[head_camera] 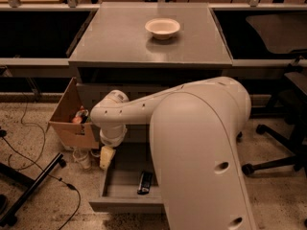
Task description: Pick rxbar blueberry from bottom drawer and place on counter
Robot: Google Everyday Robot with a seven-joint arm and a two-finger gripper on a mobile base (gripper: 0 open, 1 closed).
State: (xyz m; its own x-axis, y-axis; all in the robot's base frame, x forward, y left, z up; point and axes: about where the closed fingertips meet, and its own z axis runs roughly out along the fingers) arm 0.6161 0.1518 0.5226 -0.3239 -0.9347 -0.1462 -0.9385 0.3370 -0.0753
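While rxbar blueberry (145, 182) lies front-to-back | claw (106, 158) over bottom drawer (125, 204) rim | grip unclear

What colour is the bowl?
White bowl, camera view. The claw hangs over the bottom drawer, left side.

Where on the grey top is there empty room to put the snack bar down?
The flat grey counter is bare but for the round white bowl near its middle, so the front edge and the left side are free. It is nearly empty in the open bottom drawer, where the gripper hangs at the left wall near the dark snack bar.
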